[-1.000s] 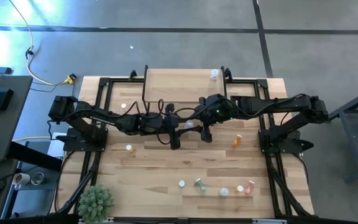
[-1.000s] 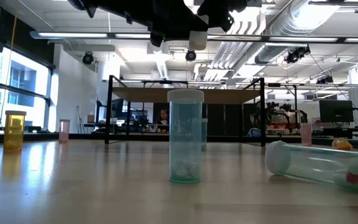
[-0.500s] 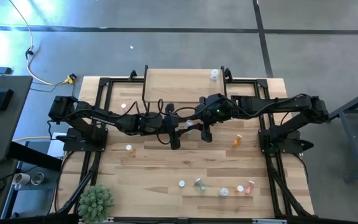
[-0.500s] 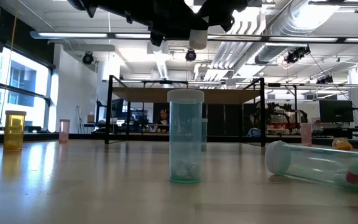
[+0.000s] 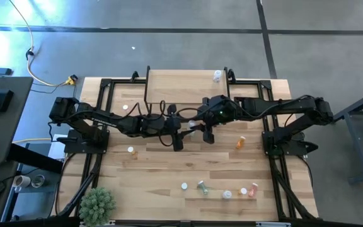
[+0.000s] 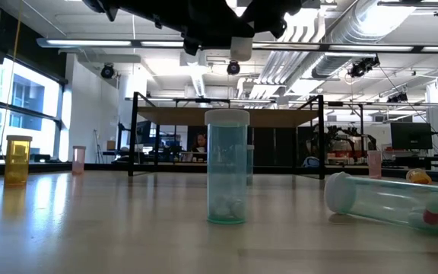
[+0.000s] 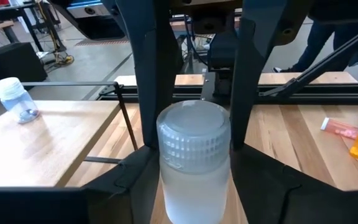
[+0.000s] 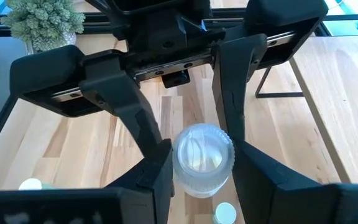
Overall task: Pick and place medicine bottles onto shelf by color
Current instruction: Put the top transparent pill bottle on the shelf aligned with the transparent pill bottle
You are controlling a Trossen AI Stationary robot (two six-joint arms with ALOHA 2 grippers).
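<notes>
A clear bottle with a white ribbed cap [image 7: 194, 143] is held above the table's middle [image 5: 194, 126], between both grippers. My left gripper [image 7: 194, 180] and my right gripper [image 8: 201, 177] meet there tip to tip, only the right one shut on it. The shelf [image 5: 184, 85] stands at the far edge, with one clear bottle [image 5: 217, 75] upright on its right end. Loose bottles on the table are an orange one [image 5: 240, 142], a green one [image 5: 202, 186], a pink one [image 5: 253, 189] and several white-capped ones. My left gripper has loosened around the bottle's clear body [image 7: 194, 199], just below the cap. The fingers come about level from the table's left. The bottle is lifted clear of the table. My right gripper has its two fingers [image 7: 151, 93] on either side of the white cap [image 7: 166, 146], coming from the table's right, opposite the left gripper. In its own wrist view the bottle's round end [image 8: 202, 155] sits between the fingers.
A green plant [image 5: 97, 203] stands at the near left corner. In the low view a greenish bottle [image 6: 227, 167] stands upright near the front, and another [image 6: 390, 202] lies on its side at the right. Black frame rails [image 5: 103, 94] flank the shelf.
</notes>
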